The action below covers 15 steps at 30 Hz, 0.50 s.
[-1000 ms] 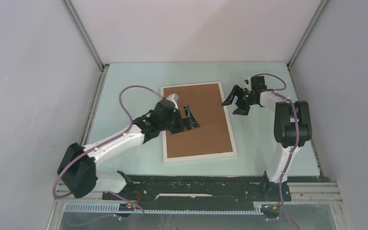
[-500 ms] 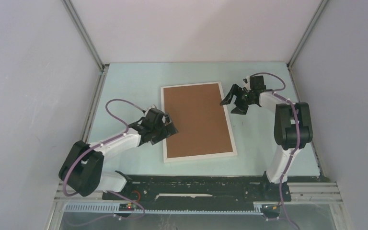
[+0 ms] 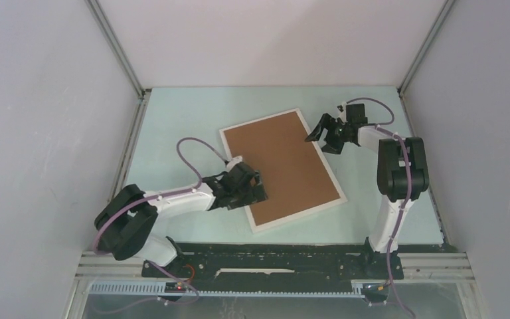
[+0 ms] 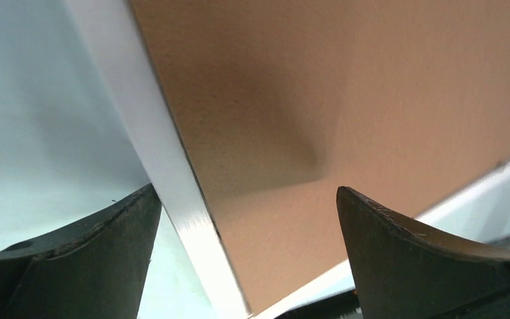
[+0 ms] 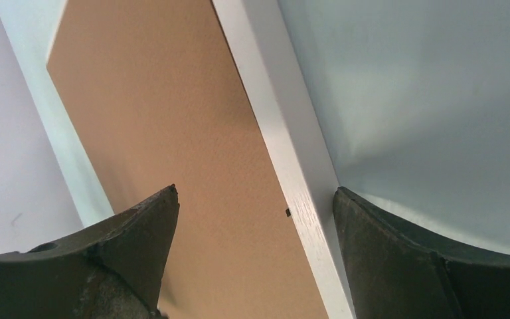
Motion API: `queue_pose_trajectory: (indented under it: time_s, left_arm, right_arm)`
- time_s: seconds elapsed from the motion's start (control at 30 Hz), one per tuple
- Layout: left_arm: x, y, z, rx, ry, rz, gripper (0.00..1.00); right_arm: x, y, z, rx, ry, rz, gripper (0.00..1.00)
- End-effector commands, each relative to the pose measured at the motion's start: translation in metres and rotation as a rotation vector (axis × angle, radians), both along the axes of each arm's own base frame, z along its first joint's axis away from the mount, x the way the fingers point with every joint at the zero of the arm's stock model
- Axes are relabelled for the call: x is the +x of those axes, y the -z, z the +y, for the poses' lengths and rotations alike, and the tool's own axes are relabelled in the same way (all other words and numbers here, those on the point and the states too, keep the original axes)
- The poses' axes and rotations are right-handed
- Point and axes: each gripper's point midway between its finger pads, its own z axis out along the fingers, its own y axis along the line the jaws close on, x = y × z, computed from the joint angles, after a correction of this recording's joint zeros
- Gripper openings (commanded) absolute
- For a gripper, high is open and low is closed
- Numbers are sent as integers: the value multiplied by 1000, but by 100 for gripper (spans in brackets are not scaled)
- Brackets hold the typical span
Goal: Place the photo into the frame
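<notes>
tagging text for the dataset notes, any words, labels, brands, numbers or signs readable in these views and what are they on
None: no word, label, brand, number or sign can be read in any view.
The brown backing board is plain, and the white frame bears only a tiny dark speck, not a letter.

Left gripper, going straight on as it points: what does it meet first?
Probably the thin white rectangular frame, its rim between the fingers of the open left gripper, beside the brown backing board; depth unclear.
</notes>
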Motion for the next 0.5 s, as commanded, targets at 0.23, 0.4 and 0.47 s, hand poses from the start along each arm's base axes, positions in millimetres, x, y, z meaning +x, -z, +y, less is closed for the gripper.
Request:
queue_pose_trajectory:
  time_s: [0.23, 0.4, 0.47]
  left_arm:
    - [-54, -67, -133, -286, 363, -3, 100]
    - [-45, -104, -116, -262, 425, -147, 100]
    - [-31, -123, -100, -237, 401, -215, 100]
  right_arm:
    - [47, -21, 40, 23, -194, -58, 93]
    - [90, -52, 22, -87, -146, -100, 93]
    - [97, -71, 6, -183, -106, -111, 93]
